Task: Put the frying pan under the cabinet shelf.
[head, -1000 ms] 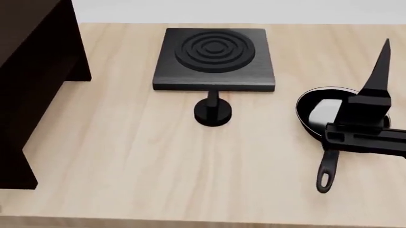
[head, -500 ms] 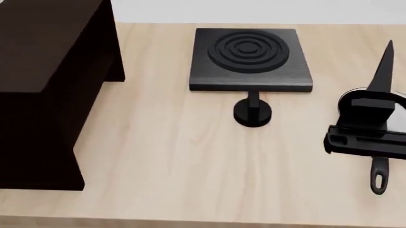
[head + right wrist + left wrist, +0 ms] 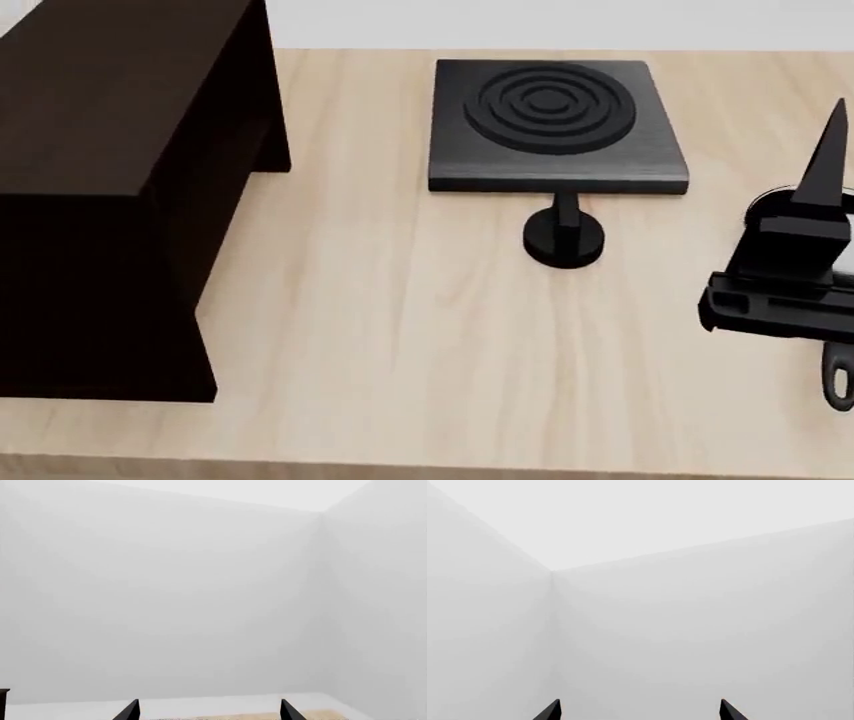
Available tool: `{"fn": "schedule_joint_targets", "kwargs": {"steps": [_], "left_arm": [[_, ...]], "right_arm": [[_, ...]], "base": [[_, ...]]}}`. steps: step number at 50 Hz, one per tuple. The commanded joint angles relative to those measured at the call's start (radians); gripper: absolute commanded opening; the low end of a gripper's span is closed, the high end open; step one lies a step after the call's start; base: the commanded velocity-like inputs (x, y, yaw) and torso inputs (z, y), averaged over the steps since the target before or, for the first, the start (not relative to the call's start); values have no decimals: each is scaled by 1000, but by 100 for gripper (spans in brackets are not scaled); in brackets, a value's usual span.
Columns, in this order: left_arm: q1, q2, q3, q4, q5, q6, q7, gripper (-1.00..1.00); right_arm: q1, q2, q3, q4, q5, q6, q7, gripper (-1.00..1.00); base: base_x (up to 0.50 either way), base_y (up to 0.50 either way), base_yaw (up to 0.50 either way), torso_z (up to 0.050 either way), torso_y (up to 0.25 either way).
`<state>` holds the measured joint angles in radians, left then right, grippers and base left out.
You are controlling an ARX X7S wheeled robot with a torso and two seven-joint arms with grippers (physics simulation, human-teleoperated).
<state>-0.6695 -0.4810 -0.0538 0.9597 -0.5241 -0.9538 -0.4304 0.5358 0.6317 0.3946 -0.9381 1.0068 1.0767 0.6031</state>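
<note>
The frying pan shows only in part at the right edge of the head view: a bit of its black rim point(image 3: 761, 208) and the loop end of its handle point(image 3: 838, 386). My right gripper point(image 3: 830, 150) hangs over the pan and hides most of it. In the right wrist view the right gripper point(image 3: 208, 711) is open and empty, facing a white wall. The dark brown cabinet shelf point(image 3: 120, 120) stands at the far left of the table. My left gripper point(image 3: 639, 711) is open and empty, facing a white wall; it is not in the head view.
A square black stove plate point(image 3: 554, 125) with concentric rings lies at the back middle of the light wood table point(image 3: 400, 330). A small black round knob point(image 3: 563, 238) stands just in front of it. The table's front edge runs along the bottom of the head view.
The head view has swung left: cabinet, stove plate, knob and pan have all slid right in the picture. More of the cabinet shows and the pan is nearly out of view. The right gripper holds about the same place in view.
</note>
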Motion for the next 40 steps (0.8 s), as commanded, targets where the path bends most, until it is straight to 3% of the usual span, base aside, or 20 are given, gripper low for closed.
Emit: {"fn": "schedule_joint_targets", "kwargs": {"steps": [1, 40], "left_arm": [[-6, -8, 8, -5, -13, 5, -12, 100], [9, -42, -3, -3, -59, 27, -50, 100]], "right_arm": [[-3, 2, 22, 5, 31, -1, 14, 100], [-10, 13, -1, -1, 41, -32, 23, 100]], "base": [[0, 0, 0, 0, 0], [397, 0, 0, 0, 0]]}}
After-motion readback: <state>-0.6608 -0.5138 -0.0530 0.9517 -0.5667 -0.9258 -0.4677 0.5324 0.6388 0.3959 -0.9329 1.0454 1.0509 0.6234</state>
